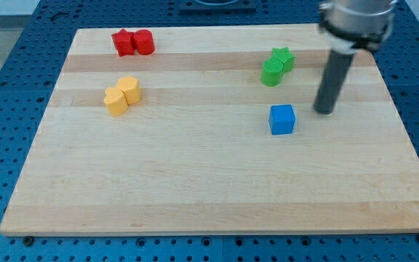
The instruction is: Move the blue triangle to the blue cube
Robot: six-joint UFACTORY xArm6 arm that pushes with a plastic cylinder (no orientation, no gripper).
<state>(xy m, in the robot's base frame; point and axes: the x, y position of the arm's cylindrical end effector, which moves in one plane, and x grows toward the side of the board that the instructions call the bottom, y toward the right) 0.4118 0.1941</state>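
Sitting near the counter's right edge, my tip (pixel 325 110) is risking shoving the blue cube (pixel 282 119); no pincer or blue triangle showing.

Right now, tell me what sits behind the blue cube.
Behind the blue cube, toward the view's top, two green blocks touch. My tip stands right of it. No blue triangle shows.
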